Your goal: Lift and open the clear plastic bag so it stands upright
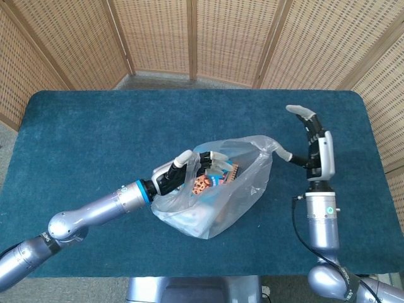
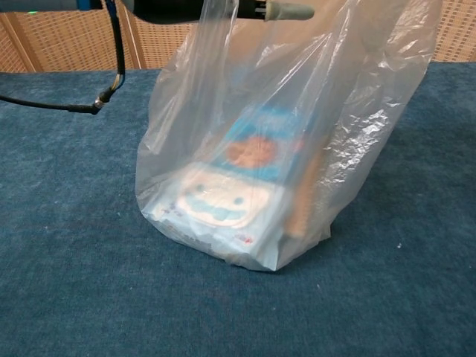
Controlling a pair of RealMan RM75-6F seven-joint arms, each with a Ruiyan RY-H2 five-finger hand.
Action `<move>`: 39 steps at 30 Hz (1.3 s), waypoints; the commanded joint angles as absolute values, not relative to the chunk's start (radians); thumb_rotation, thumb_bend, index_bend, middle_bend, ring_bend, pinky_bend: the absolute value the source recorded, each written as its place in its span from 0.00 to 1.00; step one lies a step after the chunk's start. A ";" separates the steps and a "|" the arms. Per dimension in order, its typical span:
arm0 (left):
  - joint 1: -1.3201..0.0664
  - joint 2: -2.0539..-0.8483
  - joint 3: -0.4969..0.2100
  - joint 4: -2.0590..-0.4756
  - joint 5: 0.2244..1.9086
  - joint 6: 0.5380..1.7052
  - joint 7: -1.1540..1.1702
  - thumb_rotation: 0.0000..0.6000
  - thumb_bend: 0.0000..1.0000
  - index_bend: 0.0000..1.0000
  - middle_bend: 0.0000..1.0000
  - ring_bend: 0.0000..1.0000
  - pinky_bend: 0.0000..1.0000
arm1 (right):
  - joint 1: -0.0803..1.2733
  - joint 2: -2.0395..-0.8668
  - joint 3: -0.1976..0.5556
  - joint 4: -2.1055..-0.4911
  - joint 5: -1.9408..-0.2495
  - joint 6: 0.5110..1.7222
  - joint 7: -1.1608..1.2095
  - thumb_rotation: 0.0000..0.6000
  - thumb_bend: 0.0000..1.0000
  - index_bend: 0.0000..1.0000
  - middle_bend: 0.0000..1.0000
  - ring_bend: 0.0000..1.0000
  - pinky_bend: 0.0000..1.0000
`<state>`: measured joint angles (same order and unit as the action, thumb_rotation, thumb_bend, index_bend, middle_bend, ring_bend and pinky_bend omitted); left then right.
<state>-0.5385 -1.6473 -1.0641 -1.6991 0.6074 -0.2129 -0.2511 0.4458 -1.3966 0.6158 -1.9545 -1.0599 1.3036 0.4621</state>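
**Bag held up between my two hands**

My left arm [image 1: 95,211] reaches in high above the table [image 1: 82,139]. My left hand [image 1: 178,173] is at the near left rim of the bag [image 1: 233,196], its fingers [image 1: 203,161] pushed into the mouth with the plastic draped over them; the thumb lies outside the film, so I take it as pinching the rim, though the head view does not show the contact sharply. In the chest view one fingertip [image 2: 286,10] pokes out at the top, inside the film.

The bag stands on the table between my hands, bottom flat on the cloth, walls rising and leaning toward my right. Inside it, just below my left fingers, a blue snack pack [image 2: 260,145] leans against a white box [image 2: 219,201].

On the right, the bag's handle [image 1: 273,146] stretches to my right hand [image 1: 312,142], which stands upright with fingers held together and the loop hooked over the thumb [image 1: 287,155].
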 commanded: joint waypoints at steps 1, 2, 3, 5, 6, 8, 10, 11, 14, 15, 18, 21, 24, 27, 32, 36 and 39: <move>-0.564 -1.645 -1.053 -1.698 0.615 -0.193 -0.266 0.00 0.12 0.16 0.23 0.12 0.12 | 0.465 -1.407 0.612 -1.967 -1.052 1.298 0.442 0.90 0.06 0.26 0.25 0.12 0.09; -0.571 -1.644 -1.050 -1.698 0.617 -0.189 -0.271 0.00 0.12 0.16 0.23 0.12 0.12 | 0.470 -1.411 0.612 -1.968 -1.049 1.297 0.437 0.91 0.06 0.26 0.25 0.12 0.09; -0.578 -1.642 -1.047 -1.698 0.618 -0.185 -0.275 0.00 0.12 0.16 0.23 0.12 0.12 | 0.475 -1.414 0.612 -1.968 -1.046 1.297 0.432 0.91 0.06 0.26 0.25 0.12 0.09; -0.591 -1.641 -1.040 -1.697 0.623 -0.175 -0.282 0.00 0.12 0.16 0.23 0.12 0.12 | 0.485 -1.420 0.613 -1.968 -1.040 1.296 0.425 0.90 0.06 0.26 0.25 0.12 0.09; -0.598 -1.640 -1.036 -1.695 0.625 -0.172 -0.286 0.00 0.12 0.16 0.23 0.12 0.12 | 0.489 -1.423 0.613 -1.967 -1.038 1.296 0.422 0.90 0.06 0.26 0.25 0.12 0.09; -0.615 -1.640 -1.025 -1.689 0.628 -0.166 -0.295 0.00 0.12 0.16 0.23 0.12 0.12 | 0.498 -1.429 0.616 -1.964 -1.031 1.295 0.417 0.90 0.06 0.26 0.25 0.12 0.09; -0.632 -1.639 -1.016 -1.683 0.633 -0.160 -0.304 0.00 0.12 0.16 0.23 0.12 0.12 | 0.507 -1.433 0.618 -1.957 -1.023 1.294 0.410 0.90 0.06 0.26 0.25 0.12 0.09; -0.639 -1.639 -1.013 -1.681 0.634 -0.159 -0.308 0.00 0.12 0.16 0.23 0.12 0.12 | 0.510 -1.434 0.619 -1.954 -1.019 1.293 0.407 0.90 0.06 0.26 0.25 0.12 0.09; -0.662 -1.639 -1.005 -1.670 0.636 -0.158 -0.324 0.00 0.12 0.16 0.23 0.12 0.12 | 0.519 -1.436 0.623 -1.943 -1.010 1.293 0.398 0.91 0.06 0.26 0.25 0.12 0.09; -0.668 -1.639 -1.004 -1.666 0.636 -0.158 -0.328 0.00 0.12 0.16 0.23 0.12 0.12 | 0.521 -1.437 0.622 -1.941 -1.008 1.292 0.396 0.91 0.06 0.26 0.25 0.12 0.09; -0.685 -1.640 -1.005 -1.659 0.637 -0.156 -0.339 0.00 0.11 0.16 0.23 0.12 0.12 | 0.524 -1.438 0.618 -1.936 -1.006 1.294 0.387 0.91 0.06 0.26 0.25 0.12 0.09; -0.708 -1.641 -1.008 -1.646 0.634 -0.157 -0.354 0.00 0.11 0.16 0.23 0.12 0.12 | 0.528 -1.441 0.611 -1.933 -1.009 1.296 0.378 0.91 0.06 0.26 0.25 0.12 0.09; -0.736 -1.640 -1.002 -1.632 0.634 -0.154 -0.369 0.00 0.11 0.16 0.23 0.12 0.12 | 0.537 -1.449 0.607 -1.928 -1.007 1.294 0.373 0.90 0.06 0.26 0.25 0.12 0.09; -0.758 -1.639 -0.989 -1.621 0.633 -0.151 -0.385 0.00 0.12 0.16 0.23 0.12 0.12 | 0.546 -1.458 0.603 -1.921 -1.008 1.293 0.365 0.90 0.06 0.26 0.25 0.12 0.09; -0.791 -1.644 -0.968 -1.599 0.634 -0.141 -0.408 0.00 0.11 0.16 0.23 0.12 0.12 | 0.558 -1.472 0.597 -1.909 -1.004 1.294 0.354 0.90 0.06 0.26 0.25 0.12 0.09; -0.812 -1.652 -0.966 -1.581 0.616 -0.153 -0.438 0.00 0.12 0.16 0.23 0.12 0.12 | 0.564 -1.478 0.597 -1.896 -0.998 1.293 0.351 0.91 0.06 0.26 0.25 0.12 0.09; -0.829 -1.660 -0.970 -1.565 0.601 -0.161 -0.460 0.00 0.11 0.17 0.23 0.12 0.12 | 0.571 -1.485 0.596 -1.886 -0.993 1.291 0.346 0.91 0.06 0.26 0.25 0.12 0.09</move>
<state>-0.8235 -1.6561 -0.9682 -1.5702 0.6064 -0.1570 -0.4545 0.5700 -1.4846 0.5965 -1.8865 -0.9941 1.2911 0.3465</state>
